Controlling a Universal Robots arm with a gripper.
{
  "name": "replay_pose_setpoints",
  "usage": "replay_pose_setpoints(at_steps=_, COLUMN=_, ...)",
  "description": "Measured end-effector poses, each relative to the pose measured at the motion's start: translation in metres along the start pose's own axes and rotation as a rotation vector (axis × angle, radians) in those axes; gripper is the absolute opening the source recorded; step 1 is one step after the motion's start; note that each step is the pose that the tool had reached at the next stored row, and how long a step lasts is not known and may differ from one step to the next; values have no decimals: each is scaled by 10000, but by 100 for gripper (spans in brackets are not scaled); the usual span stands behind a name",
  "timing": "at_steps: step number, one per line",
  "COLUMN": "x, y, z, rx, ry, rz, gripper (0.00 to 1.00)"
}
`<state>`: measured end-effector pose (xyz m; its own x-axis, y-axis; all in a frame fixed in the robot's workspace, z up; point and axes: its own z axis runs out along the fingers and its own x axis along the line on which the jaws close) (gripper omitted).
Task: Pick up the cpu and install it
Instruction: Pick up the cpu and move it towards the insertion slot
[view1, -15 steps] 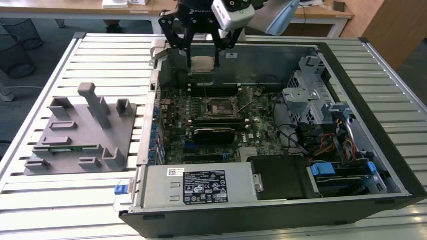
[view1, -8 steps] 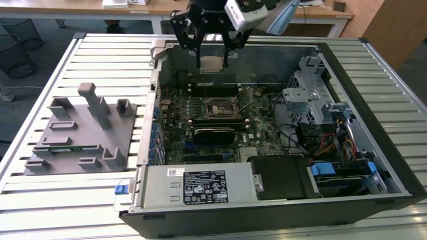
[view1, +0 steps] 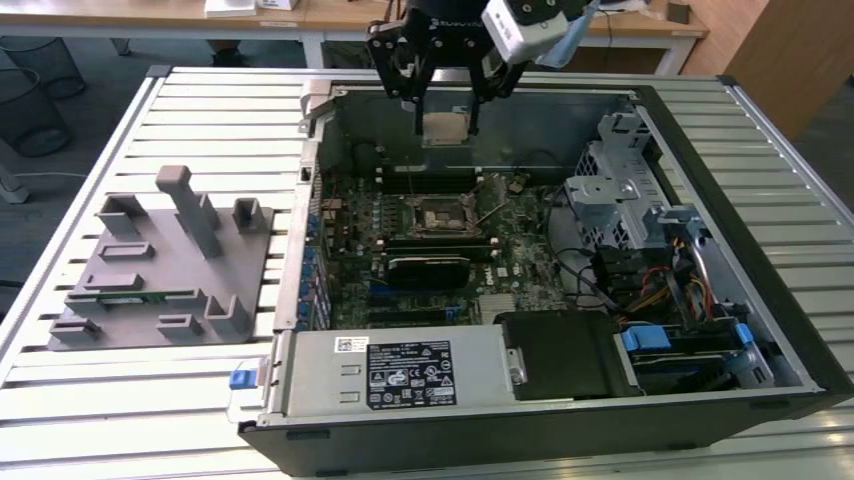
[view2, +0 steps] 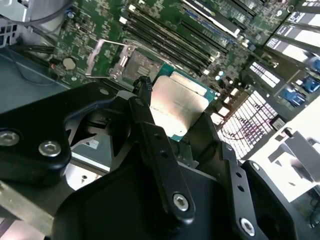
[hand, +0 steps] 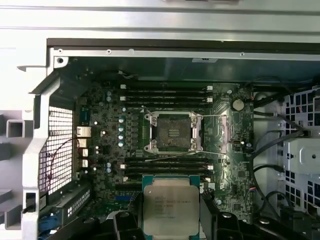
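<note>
i'm viewing the computer case (view1: 561, 428) from above in the exterior view; both wrist views are closely sharing cpu (hand: 170, 207) (view2: 177, 105) and socket (hand: 172, 131) (view2: 132, 63).

Open computer case (view1: 534, 435), grey fixture (view1: 160, 270), slatted table (view1: 214, 110)

In the second wrist view, the black pincer (view2: 176, 111) grips the cpu (view2: 181, 106) by its edges between two fingers (view2: 150, 131), silver top showing. It hangs above the green motherboard (view2: 90, 46), near the open socket (view2: 131, 62) and the long memory slots (view2: 170, 42).
</note>
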<state>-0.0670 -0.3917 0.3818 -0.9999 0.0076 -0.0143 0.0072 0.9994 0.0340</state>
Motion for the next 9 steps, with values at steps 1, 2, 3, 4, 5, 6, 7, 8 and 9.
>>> replay_pose_setpoints(at_steps=1, x=-22, y=0, z=0, rx=1, ry=1, rz=1, gripper=54)
replay_pose_setpoints(at_steps=2, x=-38, y=1, z=0, rx=1, ry=1, rz=0, gripper=54)
replay_pose_setpoints(at_steps=3, x=-55, y=2, z=1, rx=1, ry=1, rz=0, gripper=54)
replay_pose_setpoints(at_steps=4, x=-71, y=4, z=1, rx=0, ry=0, rz=-1, gripper=54)
replay_pose_setpoints(at_steps=5, x=-83, y=10, z=1, rx=0, ry=1, rz=-2, gripper=54)
replay_pose_setpoints(at_steps=6, x=-91, y=24, z=3, rx=0, ry=0, rz=-1, gripper=54)
replay_pose_setpoints(at_steps=7, x=-94, y=44, z=5, rx=0, ry=-1, rz=1, gripper=54)
replay_pose_setpoints(at_steps=8, x=-98, y=59, z=7, rx=1, ry=0, rz=0, gripper=54)
replay_pose_setpoints(at_steps=9, x=-101, y=67, z=9, rx=1, ry=1, rz=-2, gripper=54)
